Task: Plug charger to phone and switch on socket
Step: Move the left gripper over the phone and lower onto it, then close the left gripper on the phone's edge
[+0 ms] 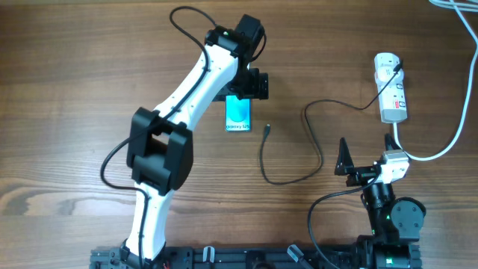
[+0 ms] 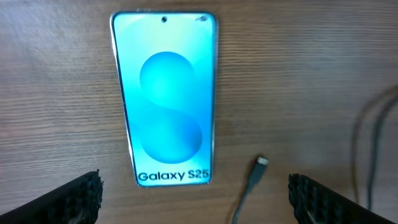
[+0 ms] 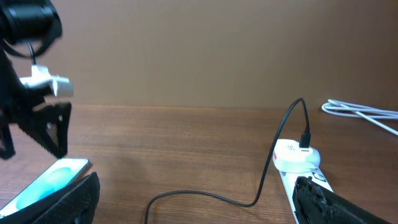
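Right gripper (image 3: pixel 196 182) raised near base, jaws spread wide, gripping nothing; charger (image 1: pixel 322 157) loops on table (image 1: pixel 75 75) ahead of it; connector tip (image 2: pixel 261 163) lies loose just beside phone's text end, not touching; phone (image 1: pixel 238 116) flat, screen up, between released, empty fingers of left gripper (image 2: pixel 194 179) above it; socket (image 1: pixel 390 90) far right, charger plugged into far end, white cord (image 1: pixel 448 146) leaving near end.

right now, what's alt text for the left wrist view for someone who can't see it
A phone with a cyan screen reading Galaxy S25 lies flat on a wooden table. The charger tip rests unplugged just right of its lower end, and the left claw hangs open, fingers at the picture's lower corners.
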Controlling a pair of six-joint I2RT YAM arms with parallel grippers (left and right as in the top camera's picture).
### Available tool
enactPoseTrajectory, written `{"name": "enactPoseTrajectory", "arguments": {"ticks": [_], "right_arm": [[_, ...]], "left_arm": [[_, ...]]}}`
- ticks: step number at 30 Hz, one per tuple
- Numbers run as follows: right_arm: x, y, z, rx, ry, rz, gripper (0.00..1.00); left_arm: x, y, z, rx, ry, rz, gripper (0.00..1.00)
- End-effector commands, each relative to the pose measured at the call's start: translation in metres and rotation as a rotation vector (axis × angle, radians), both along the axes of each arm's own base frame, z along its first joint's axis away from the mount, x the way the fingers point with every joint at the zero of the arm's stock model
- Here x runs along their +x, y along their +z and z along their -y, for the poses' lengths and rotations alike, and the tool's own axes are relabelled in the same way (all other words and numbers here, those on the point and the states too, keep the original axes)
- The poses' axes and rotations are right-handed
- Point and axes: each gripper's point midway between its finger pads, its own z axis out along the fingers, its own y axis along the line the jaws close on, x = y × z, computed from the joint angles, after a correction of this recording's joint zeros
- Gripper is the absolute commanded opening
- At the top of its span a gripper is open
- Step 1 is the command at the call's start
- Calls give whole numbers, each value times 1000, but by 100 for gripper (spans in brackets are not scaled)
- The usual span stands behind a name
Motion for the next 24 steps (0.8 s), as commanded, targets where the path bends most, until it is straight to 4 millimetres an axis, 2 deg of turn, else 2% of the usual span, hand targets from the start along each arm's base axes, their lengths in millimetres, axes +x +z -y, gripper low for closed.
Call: {"name": "enactPoseTrajectory", "arguments": {"ticks": [1, 8, 24], "right_arm": [[0, 2, 1, 14, -8, 8, 100], [0, 2, 1, 13, -8, 8, 100], [0, 2, 1, 13, -8, 8, 100]], "left_arm": [[3, -16, -3, 38, 51, -20, 99], [5, -38, -11, 98, 52, -35, 100], [2, -86, -13, 138, 50, -104, 100]]}}
